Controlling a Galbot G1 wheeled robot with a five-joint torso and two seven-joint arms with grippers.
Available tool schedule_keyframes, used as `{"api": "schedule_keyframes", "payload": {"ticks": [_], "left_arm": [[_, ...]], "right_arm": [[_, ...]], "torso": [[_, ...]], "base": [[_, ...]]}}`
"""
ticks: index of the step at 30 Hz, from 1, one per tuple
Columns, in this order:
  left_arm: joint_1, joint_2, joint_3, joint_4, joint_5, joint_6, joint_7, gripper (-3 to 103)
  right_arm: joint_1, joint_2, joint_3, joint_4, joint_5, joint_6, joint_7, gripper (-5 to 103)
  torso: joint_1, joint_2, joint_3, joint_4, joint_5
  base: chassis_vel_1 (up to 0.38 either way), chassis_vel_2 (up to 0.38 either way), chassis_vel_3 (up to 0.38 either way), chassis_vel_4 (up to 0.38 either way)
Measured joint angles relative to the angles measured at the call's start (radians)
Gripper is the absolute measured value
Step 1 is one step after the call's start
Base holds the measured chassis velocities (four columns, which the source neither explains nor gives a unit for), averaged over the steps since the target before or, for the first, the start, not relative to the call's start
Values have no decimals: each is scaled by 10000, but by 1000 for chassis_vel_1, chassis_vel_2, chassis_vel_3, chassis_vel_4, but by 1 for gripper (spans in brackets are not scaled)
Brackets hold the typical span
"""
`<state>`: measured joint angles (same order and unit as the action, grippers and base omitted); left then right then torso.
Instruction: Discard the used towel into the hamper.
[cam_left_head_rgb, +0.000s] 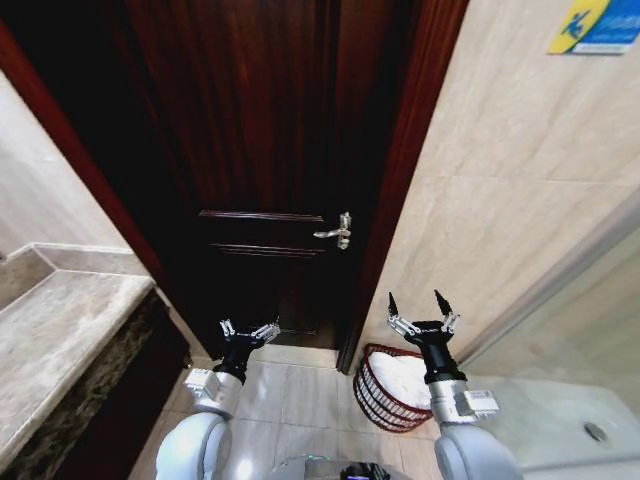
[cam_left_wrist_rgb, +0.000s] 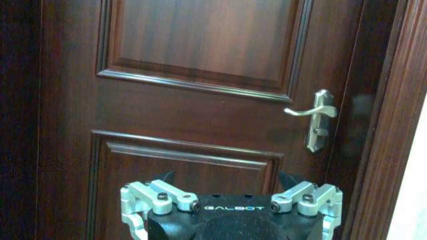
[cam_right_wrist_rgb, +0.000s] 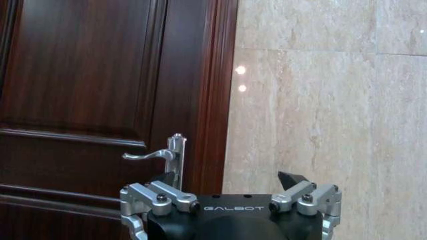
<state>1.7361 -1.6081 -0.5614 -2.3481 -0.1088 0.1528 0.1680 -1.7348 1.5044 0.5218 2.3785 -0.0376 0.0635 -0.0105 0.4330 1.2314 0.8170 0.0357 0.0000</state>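
On my far left runs the stone counter, bare where I can see it; beyond it, straight ahead, stands the dark wooden door, closed, with its metal handle toward the right side of the panel. My left gripper hangs low in front of the door, fingers spread apart and holding nothing; the left wrist camera looks flat onto the door panels and the handle. My right gripper is raised a little higher, near the door frame and the tiled wall, its two dark tips wide apart and likewise empty; its wrist camera takes in the door edge, the handle and the pale tiles.

The hamper sits on the floor at the right of the door, near the wall and just beside and below my right arm, which covers part of its rim; it stands upright, its long axis vertical and its mouth pointing up toward me. Something white lies inside it; I take that for the towel, though I cannot make out folds or edges.

My judgement is that the drop is done, with both grippers empty and clear of the rim; what remains, I think, is only to keep the right arm from knocking the light wire basket while pulling away.
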Motion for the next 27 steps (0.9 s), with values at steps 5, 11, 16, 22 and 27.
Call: {"api": "schedule_keyframes", "payload": {"ticks": [5, 11, 16, 22, 27], "left_arm": [[0, 0, 0, 0, 0, 0, 0, 100], [0, 0, 0, 0, 0, 0, 0, 100], [0, 0, 0, 0, 0, 0, 0, 100], [0, 0, 0, 0, 0, 0, 0, 100], [0, 0, 0, 0, 0, 0, 0, 100]], "right_arm": [[0, 0, 0, 0, 0, 0, 0, 100], [0, 0, 0, 0, 0, 0, 0, 100], [0, 0, 0, 0, 0, 1, 0, 100], [0, 0, 1, 0, 0, 0, 0, 100], [0, 0, 0, 0, 0, 0, 0, 100]], "torso": [[-3, -7, -3, -2, 0], [-7, -14, -6, -1, 0], [-9, -18, -9, -1, 0], [-10, -21, -11, -1, 0], [-11, -24, -12, -1, 0]], "base": [[0, 0, 0, 0], [0, 0, 0, 0], [0, 0, 0, 0], [0, 0, 0, 0], [0, 0, 0, 0]]}}
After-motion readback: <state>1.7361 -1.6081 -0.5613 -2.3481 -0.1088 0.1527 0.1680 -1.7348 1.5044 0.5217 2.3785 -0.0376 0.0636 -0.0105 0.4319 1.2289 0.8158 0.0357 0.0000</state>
